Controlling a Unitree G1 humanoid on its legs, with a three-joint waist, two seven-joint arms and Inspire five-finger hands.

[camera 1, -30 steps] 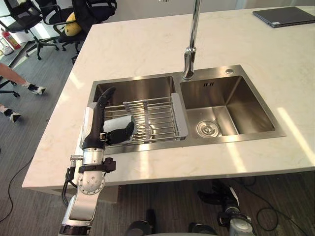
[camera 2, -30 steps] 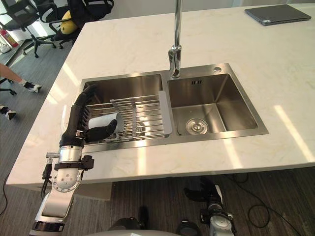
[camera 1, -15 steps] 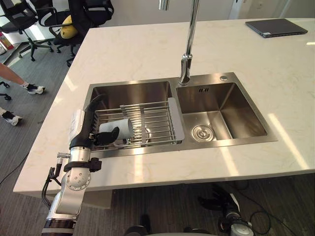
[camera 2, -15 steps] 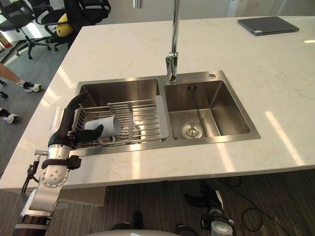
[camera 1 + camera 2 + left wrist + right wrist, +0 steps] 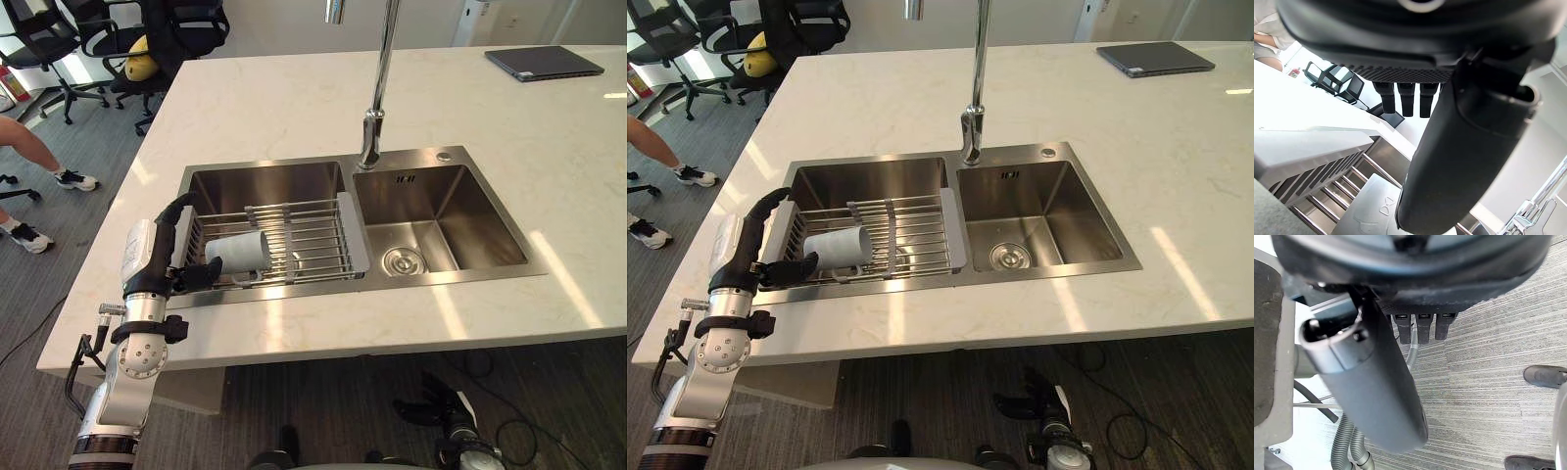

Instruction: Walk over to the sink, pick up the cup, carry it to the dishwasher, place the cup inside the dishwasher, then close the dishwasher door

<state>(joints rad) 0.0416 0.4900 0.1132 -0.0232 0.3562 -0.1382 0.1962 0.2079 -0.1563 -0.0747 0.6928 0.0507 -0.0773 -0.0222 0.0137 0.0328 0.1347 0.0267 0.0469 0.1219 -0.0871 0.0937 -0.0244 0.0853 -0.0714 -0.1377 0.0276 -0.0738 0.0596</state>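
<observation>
A pale grey cup lies on its side on the wire rack across the sink's left basin. My left hand is open at the rack's left end, beside the cup's base. Its fingers arch up over the basin's corner and the thumb reaches toward the cup without closing on it. In the left wrist view the thumb hangs over the cup and the rack bars. My right hand hangs open over the grey floor, below the counter's front edge.
A tall faucet rises between the basins. The right basin has a round drain. A closed laptop lies at the counter's far right. Office chairs and a person's legs are at the left.
The whole view has shifted. My left hand has drawn back to the left off the cup: its thumb lay across the cup's front, now it sits beside the base. The cup stays on the rack.
</observation>
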